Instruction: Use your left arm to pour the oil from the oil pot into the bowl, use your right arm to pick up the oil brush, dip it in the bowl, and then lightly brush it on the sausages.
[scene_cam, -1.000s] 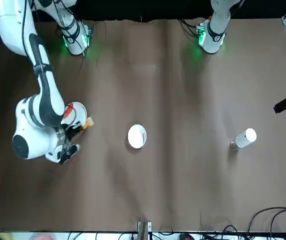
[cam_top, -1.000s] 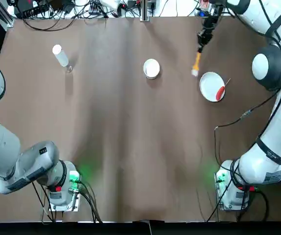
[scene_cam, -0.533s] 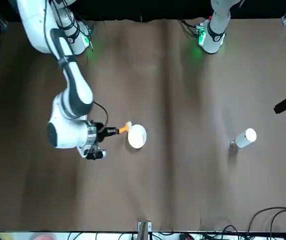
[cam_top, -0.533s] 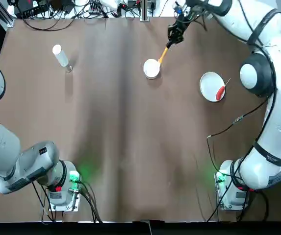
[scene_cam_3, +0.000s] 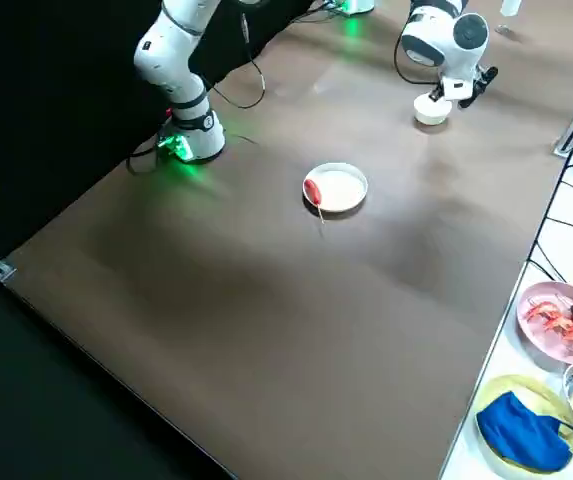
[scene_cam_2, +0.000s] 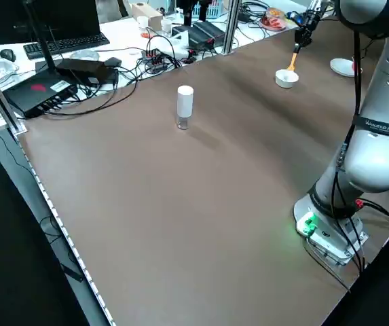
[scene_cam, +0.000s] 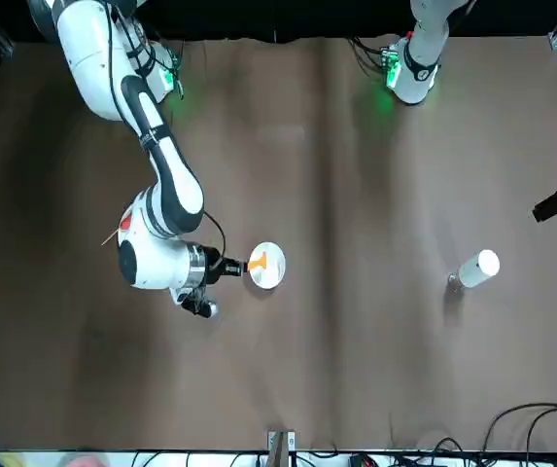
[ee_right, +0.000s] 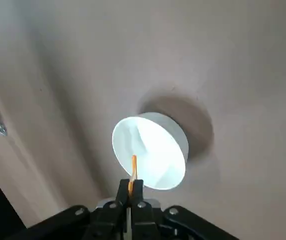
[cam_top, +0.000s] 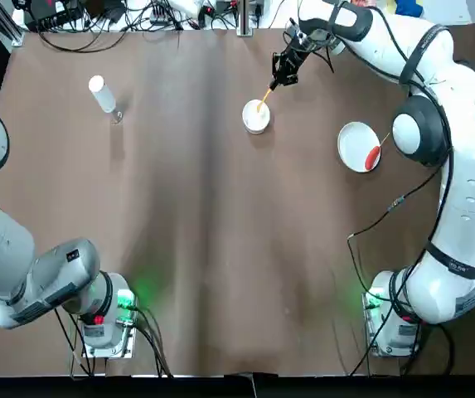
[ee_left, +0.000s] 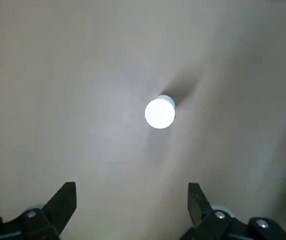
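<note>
Brush [ee_right: 134, 166] slants from the right claw [ee_right: 136, 186], clamped on its handle, over the bowl [ee_right: 150, 150]; the dip turns on lowering along that long axis. The left claw [ee_left: 132, 212], spread apart, is farther from the bowl.

Blue cloth [scene_cam_3: 523, 434] — yellow bowl [scene_cam_3: 496, 397]

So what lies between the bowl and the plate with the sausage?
Just bare tabletop between the bowl and the plate, as the right side view shows; the top view agrees.
</note>
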